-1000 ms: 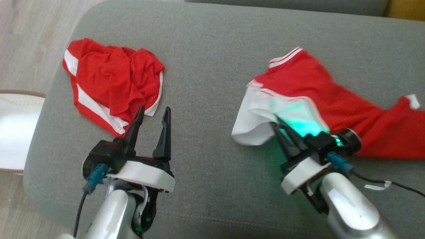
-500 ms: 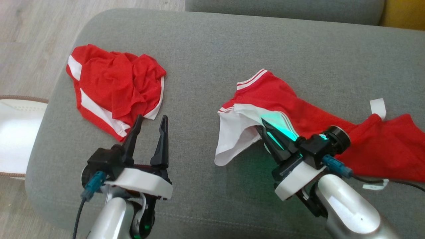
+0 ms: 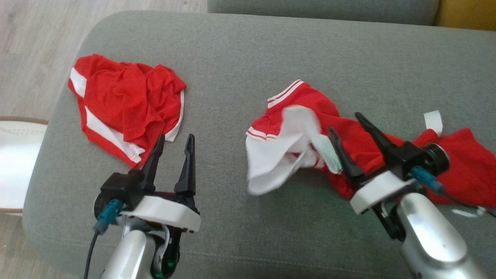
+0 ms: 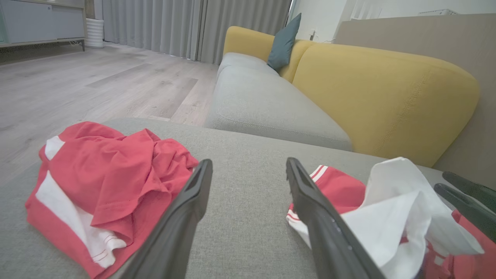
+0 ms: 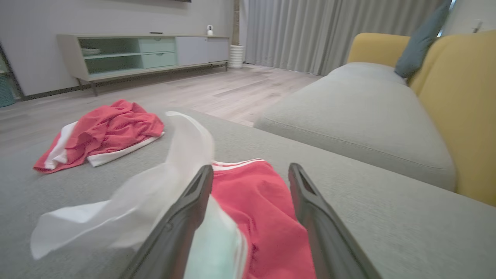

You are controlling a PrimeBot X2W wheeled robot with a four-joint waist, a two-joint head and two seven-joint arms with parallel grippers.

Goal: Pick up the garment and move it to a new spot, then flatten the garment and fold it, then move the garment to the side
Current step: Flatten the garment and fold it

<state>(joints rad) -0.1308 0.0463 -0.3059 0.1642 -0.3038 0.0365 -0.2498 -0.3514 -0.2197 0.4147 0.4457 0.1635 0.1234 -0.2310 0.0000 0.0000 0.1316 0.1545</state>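
Grey cushion (image 3: pixel 240 58), red-and-white garment (image 3: pixel 306 101) loose beneath right tool (image 3: pixel 343 121), fingers (image 3: pixel 343 155) parted

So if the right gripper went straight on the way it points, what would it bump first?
Most likely the red-and-white cloth garment on the grey fabric cushion; its red part lies right ahead of the right gripper. Depth is unclear.

Garment (image 3: pixel 306 101) red, white stripes; cushion (image 3: pixel 248 58) grey; backrest (image 4: pixel 387 97) yellow.
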